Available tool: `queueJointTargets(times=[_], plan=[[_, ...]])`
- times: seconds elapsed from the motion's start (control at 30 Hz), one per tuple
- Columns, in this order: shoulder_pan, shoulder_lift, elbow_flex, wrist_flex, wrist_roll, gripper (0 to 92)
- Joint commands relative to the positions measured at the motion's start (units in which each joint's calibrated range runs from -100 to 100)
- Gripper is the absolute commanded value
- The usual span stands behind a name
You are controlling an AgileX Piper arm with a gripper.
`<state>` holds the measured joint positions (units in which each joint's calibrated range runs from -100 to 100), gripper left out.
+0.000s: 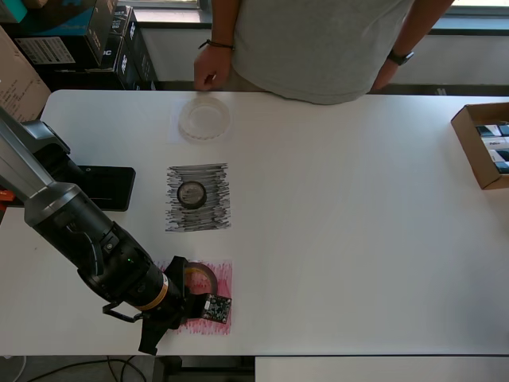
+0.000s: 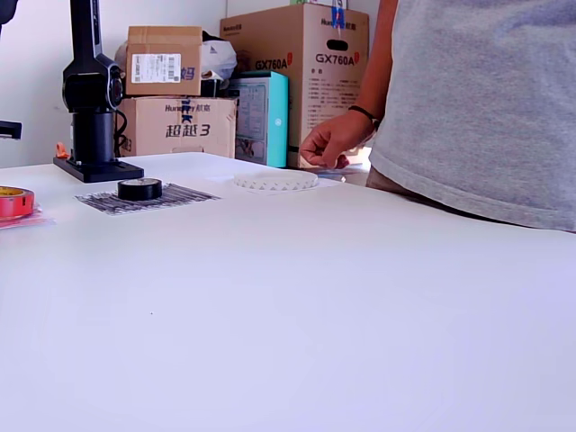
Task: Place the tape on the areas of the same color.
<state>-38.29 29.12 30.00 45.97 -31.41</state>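
The dark red tape roll (image 1: 200, 278) lies on the scribbled red patch (image 1: 224, 278) near the front edge. In the exterior view the roll (image 2: 13, 202) rests flat at the far left with nothing gripping it. My gripper (image 1: 186, 293) hangs just above it, jaws apart and empty, and covers part of the roll and patch. The small black roll (image 1: 192, 193) sits on the scribbled black patch (image 1: 215, 208), and also shows in the exterior view (image 2: 139, 188). The white ring (image 1: 204, 118) lies on the white paper patch (image 1: 173, 134).
A person (image 1: 318, 40) stands at the far edge with a hand (image 1: 210, 68) near the white ring. The arm's black base (image 1: 103, 187) is at the overhead view's left. An open cardboard box (image 1: 483, 143) sits at the right edge.
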Motion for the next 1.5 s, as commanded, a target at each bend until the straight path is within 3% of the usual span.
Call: queueJointTargets(times=[0.0,0.1,0.17,0.57,0.87,1.2,1.47], plan=[[-0.61,-0.03,-0.24,-0.19,0.31,42.3],[-0.77,-0.03,-0.33,-0.19,0.31,62.2],[-0.85,-0.03,-0.33,-0.19,0.31,66.7],[0.26,-6.20,-8.69,0.66,-0.18,66.8],[14.31,-23.32,-9.96,0.66,-0.18,66.8],[34.83,-37.35,-5.97,0.74,0.07,66.6],[44.77,-48.11,4.03,0.74,0.23,47.0]])
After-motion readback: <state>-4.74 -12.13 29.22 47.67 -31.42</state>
